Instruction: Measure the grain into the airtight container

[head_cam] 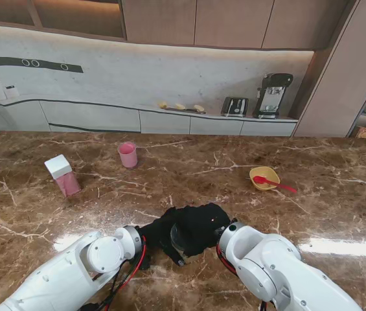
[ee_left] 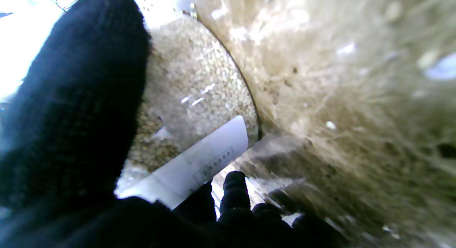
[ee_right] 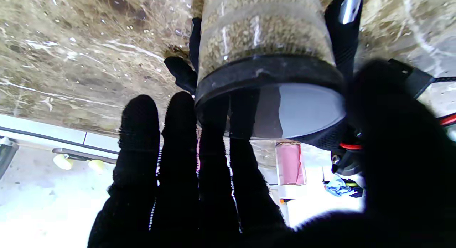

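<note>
At six o'clock on the bench (head_cam: 189, 162), grain jar (ee_right: 265, 37) stands upright; left hand (head_cam: 160, 232) fingers open around it, right hand (head_cam: 205, 223) fingers spread over its lid (ee_right: 306, 109).

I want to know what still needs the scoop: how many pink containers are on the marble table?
2: a round pink cup farther from me, left of centre, and a tall pink box with a white lid to its left, nearer. The hands may hide others.
</note>
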Action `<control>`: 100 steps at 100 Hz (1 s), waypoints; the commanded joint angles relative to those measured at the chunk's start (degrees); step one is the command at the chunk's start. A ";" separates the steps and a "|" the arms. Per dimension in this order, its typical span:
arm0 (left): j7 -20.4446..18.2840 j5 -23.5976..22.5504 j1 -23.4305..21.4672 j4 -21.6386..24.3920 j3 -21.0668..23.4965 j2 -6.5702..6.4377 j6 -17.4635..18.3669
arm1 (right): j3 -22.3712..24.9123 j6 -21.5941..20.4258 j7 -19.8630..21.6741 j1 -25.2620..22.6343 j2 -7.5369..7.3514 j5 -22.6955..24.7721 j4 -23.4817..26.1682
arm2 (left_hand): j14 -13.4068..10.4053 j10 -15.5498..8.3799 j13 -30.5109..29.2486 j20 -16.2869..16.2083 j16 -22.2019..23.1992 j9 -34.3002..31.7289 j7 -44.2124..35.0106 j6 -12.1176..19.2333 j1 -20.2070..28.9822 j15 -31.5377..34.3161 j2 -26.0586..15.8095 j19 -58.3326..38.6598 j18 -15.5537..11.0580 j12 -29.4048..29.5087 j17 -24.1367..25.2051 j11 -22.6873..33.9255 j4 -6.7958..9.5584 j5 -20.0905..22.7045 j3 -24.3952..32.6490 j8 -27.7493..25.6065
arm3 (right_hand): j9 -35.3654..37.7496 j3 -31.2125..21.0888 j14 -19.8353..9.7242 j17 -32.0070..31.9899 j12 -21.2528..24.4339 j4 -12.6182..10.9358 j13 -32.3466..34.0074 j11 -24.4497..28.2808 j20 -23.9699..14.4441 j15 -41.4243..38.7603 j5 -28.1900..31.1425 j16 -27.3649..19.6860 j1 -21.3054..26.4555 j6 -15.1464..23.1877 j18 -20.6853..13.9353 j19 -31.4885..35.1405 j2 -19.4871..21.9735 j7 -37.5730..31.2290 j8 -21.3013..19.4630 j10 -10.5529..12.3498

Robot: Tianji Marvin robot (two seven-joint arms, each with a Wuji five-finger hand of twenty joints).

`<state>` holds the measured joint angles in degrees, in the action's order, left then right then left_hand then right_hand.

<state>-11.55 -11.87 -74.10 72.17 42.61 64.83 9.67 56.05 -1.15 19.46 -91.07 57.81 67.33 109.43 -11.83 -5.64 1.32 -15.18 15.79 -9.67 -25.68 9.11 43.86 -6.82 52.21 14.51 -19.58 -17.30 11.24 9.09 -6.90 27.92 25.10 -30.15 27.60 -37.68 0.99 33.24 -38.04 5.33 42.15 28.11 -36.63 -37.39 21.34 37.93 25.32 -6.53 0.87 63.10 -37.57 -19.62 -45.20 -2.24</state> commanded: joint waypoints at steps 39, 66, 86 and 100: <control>-1.33 -0.36 -1.78 -2.61 -1.18 -0.56 -1.08 | 1.75 -7.15 7.98 0.72 -0.98 -9.32 -0.46 | 12.38 -0.58 -3.70 -2.36 3.23 -1.42 -26.90 7.64 4.43 8.88 -20.54 -17.17 24.82 -0.15 -8.27 1.38 1.29 14.65 10.06 -4.82 | -20.04 -5.92 0.65 -30.98 21.46 0.55 -36.75 -26.74 16.95 35.56 -12.21 -25.09 -0.36 4.31 -4.15 -38.19 0.09 21.00 37.05 -2.56; -1.24 -0.55 -2.07 -2.35 -0.85 -0.61 -1.41 | 0.20 -1.27 0.07 -0.36 0.16 -1.79 -1.19 | 12.41 -0.30 -3.69 -2.36 3.22 -1.34 -26.84 7.46 4.45 8.88 -20.58 -17.14 24.84 -0.12 -8.27 1.29 1.25 14.60 10.04 -4.83 | -9.08 2.60 -4.10 -6.54 -4.18 -1.35 -13.87 3.49 -10.25 -7.71 -7.80 5.66 -4.84 0.66 -2.79 -0.41 1.96 0.01 -3.71 1.65; -1.08 -0.56 -2.15 -2.37 -0.85 -0.56 -1.48 | 0.19 -1.68 -1.13 -0.33 0.27 -4.07 -1.89 | 12.33 -0.32 -3.70 -2.37 3.17 -1.06 -26.88 7.42 4.53 8.85 -20.83 -17.15 24.81 0.07 -8.28 0.80 1.27 14.33 9.96 -4.96 | 5.91 -2.12 -3.50 0.63 -8.45 -0.89 -1.81 10.40 -5.01 -11.81 4.76 6.28 4.16 0.77 -0.64 5.27 1.20 -6.39 -5.24 2.57; -1.20 -0.50 -2.18 -2.30 -0.85 -0.59 -1.59 | 1.45 -8.54 8.55 1.16 -1.09 -12.72 -1.25 | 12.36 -0.35 -3.71 -2.35 3.12 -1.15 -26.87 7.39 4.58 8.83 -20.81 -17.12 24.84 0.04 -8.27 0.72 1.28 14.33 9.92 -4.96 | -17.31 -37.22 0.27 -26.73 13.32 -0.88 -34.92 -17.27 12.50 30.95 -11.36 -22.01 19.18 0.13 -3.53 -31.92 -4.04 16.43 9.89 -0.74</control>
<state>-11.53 -12.03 -74.35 72.47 42.73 64.75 9.54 57.23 -6.39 18.24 -90.64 58.05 60.28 107.76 -11.94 -5.65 1.29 -15.20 15.86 -9.68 -25.66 8.96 43.88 -6.76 52.15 14.41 -19.62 -17.30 11.13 9.13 -6.92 27.92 25.10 -30.13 21.87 -61.07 5.07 19.86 -34.10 8.27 22.64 21.51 -31.30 -22.12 20.06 28.08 32.92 -6.84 1.07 46.45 -45.42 -13.08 -40.32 -4.47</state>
